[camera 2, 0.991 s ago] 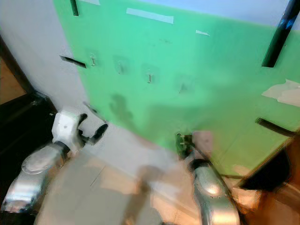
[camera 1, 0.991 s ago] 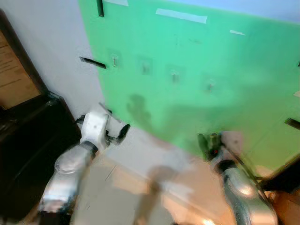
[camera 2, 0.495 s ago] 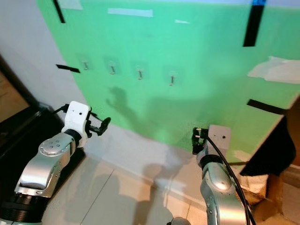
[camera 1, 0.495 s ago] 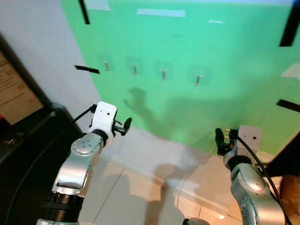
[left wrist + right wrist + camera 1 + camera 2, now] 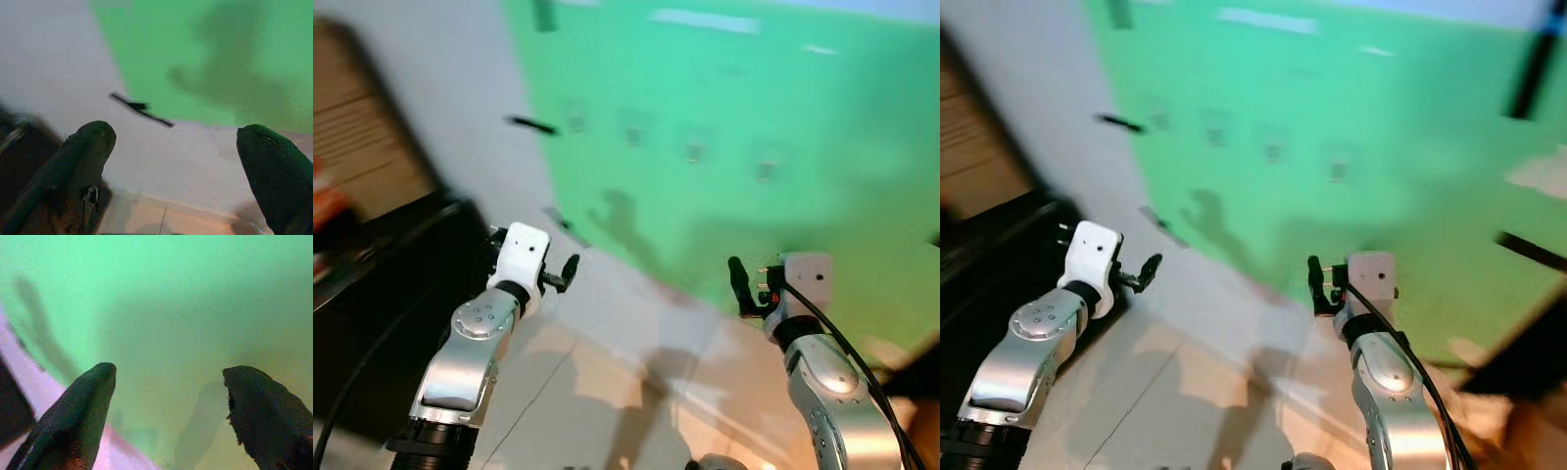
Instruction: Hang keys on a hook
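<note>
Nearest are the two arms raised over the tiled floor. The left end effector is spread wide with nothing between its fingers, and the right end effector is likewise parted and empty, its fingers framing bare green. No keys can be made out in either, so the likely failure is simple: reaching for the wall with nothing to hang.

Beyond them stands the green board, carrying a row of four hooks. The head views are smeared, probably by walking, so any aim taken now could land between hooks. The row runs level along the board. Each hook's stem seems to run vertically, but blur hides which way the tips point.
</note>
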`<state>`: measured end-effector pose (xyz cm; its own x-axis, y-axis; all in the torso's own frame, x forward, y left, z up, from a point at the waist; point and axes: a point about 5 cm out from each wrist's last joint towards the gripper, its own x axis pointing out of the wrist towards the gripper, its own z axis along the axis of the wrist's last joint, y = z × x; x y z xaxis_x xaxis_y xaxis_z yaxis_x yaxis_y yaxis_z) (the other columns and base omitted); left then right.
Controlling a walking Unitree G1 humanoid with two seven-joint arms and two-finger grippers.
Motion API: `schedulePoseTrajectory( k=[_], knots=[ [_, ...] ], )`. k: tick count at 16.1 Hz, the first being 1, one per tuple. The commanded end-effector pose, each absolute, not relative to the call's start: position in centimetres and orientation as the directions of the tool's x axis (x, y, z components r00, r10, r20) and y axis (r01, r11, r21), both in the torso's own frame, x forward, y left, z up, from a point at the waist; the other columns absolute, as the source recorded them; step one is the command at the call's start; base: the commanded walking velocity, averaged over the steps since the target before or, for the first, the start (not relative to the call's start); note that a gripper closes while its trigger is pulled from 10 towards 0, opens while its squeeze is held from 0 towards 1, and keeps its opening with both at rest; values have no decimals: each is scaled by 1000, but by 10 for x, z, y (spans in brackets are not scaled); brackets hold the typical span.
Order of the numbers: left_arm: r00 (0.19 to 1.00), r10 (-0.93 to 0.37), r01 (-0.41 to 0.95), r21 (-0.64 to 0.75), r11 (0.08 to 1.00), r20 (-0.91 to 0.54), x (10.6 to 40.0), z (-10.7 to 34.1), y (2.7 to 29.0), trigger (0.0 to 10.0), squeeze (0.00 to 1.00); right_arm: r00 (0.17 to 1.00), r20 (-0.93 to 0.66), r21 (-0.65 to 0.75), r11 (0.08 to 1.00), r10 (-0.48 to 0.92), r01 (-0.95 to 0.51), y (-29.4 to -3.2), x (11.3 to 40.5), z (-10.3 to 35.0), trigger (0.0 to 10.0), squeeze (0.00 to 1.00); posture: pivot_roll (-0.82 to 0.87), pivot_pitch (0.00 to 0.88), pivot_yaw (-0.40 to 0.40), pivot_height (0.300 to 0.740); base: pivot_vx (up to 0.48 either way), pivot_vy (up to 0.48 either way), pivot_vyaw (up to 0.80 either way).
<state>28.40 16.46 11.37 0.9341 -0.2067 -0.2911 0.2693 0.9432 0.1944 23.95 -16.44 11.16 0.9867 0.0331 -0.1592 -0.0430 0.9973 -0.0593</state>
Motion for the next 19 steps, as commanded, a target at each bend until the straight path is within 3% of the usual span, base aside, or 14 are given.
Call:
schedulePoseTrajectory(
  k=[1, 8, 15, 19],
  knots=[
    [948, -198, 249, 197, 948, -249, 288, 124, 166, 10000, 0, 990, -140, -48, 998, 34, -41, -163, 240, 112, 10000, 1000, -132, 0, 69, 740, 0, 0, 800],
    [896, -350, 395, 132, 909, -274, 287, 122, 144, 10000, 0, 990, -131, -29, 998, 59, -63, -159, 241, 114, 10000, 1000, -153, 0, 91, 740, 0, 0, 800],
    [958, -262, 281, 181, 943, -119, 288, 136, 151, 10000, 0, 993, -116, -42, 999, 5, -10, -161, 248, 116, 10000, 1000, -126, 0, 71, 740, 0, 0, 789],
    [968, -225, 242, 176, 954, -111, 287, 134, 158, 10000, 0, 986, -158, -76, 996, -47, 35, -165, 251, 109, 10000, 1000, -107, 0, 58, 740, 0, 0, 0]
  ],
)
